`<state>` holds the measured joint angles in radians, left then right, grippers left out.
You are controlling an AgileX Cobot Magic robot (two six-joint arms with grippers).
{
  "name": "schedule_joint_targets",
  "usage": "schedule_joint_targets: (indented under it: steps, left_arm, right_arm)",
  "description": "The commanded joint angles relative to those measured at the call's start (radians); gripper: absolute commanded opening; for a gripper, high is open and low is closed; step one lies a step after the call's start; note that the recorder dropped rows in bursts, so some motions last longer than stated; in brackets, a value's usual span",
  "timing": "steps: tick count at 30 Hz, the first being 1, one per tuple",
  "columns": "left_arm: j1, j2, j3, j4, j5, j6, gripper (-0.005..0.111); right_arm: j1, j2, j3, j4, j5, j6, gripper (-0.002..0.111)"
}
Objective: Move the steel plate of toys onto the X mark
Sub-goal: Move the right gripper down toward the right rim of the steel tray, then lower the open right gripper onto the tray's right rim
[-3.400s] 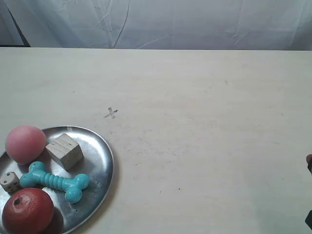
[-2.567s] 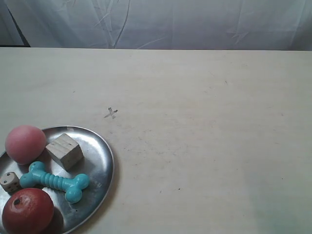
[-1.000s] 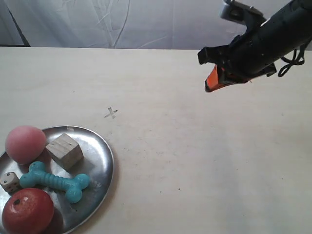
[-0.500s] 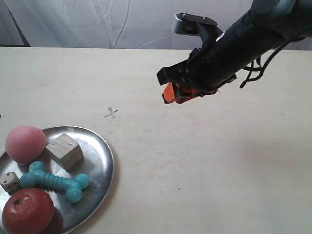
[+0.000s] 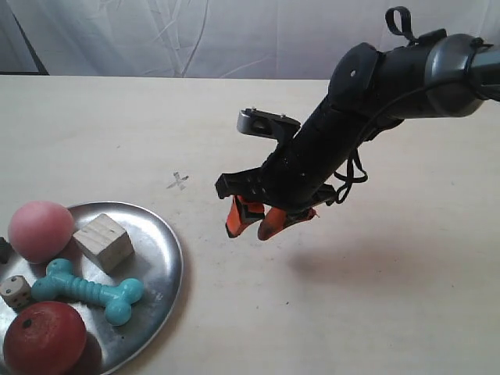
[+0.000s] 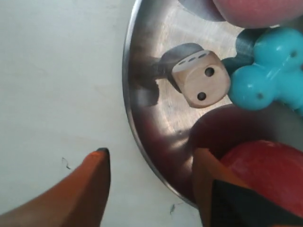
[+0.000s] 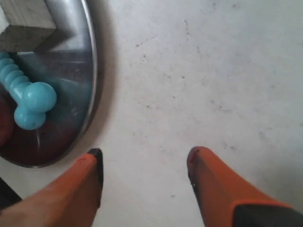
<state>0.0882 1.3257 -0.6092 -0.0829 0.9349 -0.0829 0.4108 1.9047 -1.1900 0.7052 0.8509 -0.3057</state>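
The steel plate (image 5: 167, 262) lies at the exterior view's lower left. It holds a pink ball (image 5: 41, 230), a wooden cube (image 5: 102, 242), a teal bone (image 5: 87, 291), a small die (image 5: 16, 291) and a red apple (image 5: 43, 340). The X mark (image 5: 178, 182) is on the table just beyond the plate. My right gripper (image 5: 254, 223) hangs open above the table, right of the plate, with nothing between its fingers (image 7: 144, 152). My left gripper (image 6: 151, 153) is open astride the plate's rim (image 6: 142, 142). One finger is over the table, the other by the apple (image 6: 265, 175), near the die (image 6: 201, 79).
The pale beige table (image 5: 375, 297) stretches right of the plate. A white cloth backdrop (image 5: 234, 35) hangs behind its far edge. The right arm's black body (image 5: 367, 109) reaches in from the upper right, above the table.
The right arm came in from the right and swept down and left, its open gripper now near the plate's right side. A dark bit of the left gripper shows at the exterior view's left edge.
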Motion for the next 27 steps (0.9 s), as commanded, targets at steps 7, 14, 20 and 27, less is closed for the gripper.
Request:
schedule_joint_targets:
  steps: [7, 14, 20, 27]
  left_arm:
    - [0.002, 0.0, 0.016, 0.083, -0.059, -0.151, 0.056]
    - [0.002, 0.0, 0.019, 0.092, -0.061, -0.169, 0.057]
    - [0.002, 0.045, 0.044, 0.092, -0.07, -0.169, 0.057]
    - [0.002, 0.099, 0.044, 0.07, -0.085, -0.169, 0.057]
  right_arm:
    - [0.054, 0.031, 0.009, 0.03, -0.03, -0.008, 0.055]
    - [0.078, 0.034, 0.009, 0.035, -0.052, -0.014, 0.055]
    - [0.078, 0.04, 0.009, 0.037, -0.057, -0.015, 0.055]
    - [0.078, 0.076, 0.009, 0.062, -0.053, -0.04, 0.055]
